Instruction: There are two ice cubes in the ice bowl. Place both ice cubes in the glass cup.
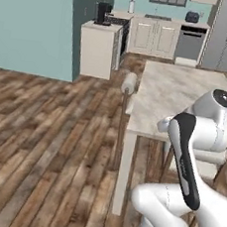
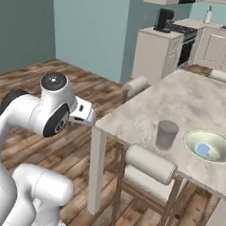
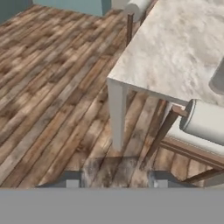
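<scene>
The hand (image 3: 116,181), closed on an ice cube, hangs off the table's (image 2: 187,102) near corner. The bowl (image 2: 210,146), a blue cube (image 2: 204,149) inside, lies beyond the cup (image 2: 166,135).

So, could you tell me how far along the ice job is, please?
Neither transfer looks done: the glass cup looks empty. One pale blue ice cube lies in the ice bowl. The gripper is shut on an ice cube, off the table's corner. Both transfers remain.

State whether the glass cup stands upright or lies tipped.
Upright: the glass cup stands on the table, open rim up, beside the ice bowl.
</scene>
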Controlling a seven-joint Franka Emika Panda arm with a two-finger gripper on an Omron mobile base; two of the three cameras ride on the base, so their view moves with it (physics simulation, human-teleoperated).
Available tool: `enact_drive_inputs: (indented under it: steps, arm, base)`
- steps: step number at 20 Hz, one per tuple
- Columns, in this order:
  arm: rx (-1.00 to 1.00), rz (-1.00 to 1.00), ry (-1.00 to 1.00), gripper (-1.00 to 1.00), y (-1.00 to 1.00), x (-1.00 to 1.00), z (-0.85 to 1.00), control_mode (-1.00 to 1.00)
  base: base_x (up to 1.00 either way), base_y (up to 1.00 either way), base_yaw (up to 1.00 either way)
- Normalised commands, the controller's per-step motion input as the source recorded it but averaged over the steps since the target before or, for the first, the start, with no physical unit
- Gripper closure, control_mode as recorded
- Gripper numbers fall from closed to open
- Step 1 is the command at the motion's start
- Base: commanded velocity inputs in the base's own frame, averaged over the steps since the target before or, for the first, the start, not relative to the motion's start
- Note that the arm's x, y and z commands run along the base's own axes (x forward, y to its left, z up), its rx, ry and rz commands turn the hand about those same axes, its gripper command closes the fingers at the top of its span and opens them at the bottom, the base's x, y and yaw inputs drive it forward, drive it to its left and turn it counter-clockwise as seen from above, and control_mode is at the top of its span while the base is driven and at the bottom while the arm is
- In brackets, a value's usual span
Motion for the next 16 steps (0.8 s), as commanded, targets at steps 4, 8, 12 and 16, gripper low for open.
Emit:
enact_drive_inputs:
  steps: [4, 8, 12, 16]
  arm:
    - [0.0, 0.0, 0.0, 1.0, 0.0, 0.0, 0.0, 1.0]
    - [0.0, 0.0, 0.0, 1.0, 0.0, 0.0, 0.0, 1.0]
    - [0.0, 0.0, 0.0, 1.0, 0.0, 0.0, 0.0, 1.0]
    - [0.0, 0.0, 0.0, 1.0, 0.0, 0.0, 0.0, 1.0]
  base:
    - [0.41, 0.23, -0.67]
    - [0.4, 0.24, -0.62]
    - [0.27, 0.06, -0.44]
    - [0.0, 0.0, 0.0]
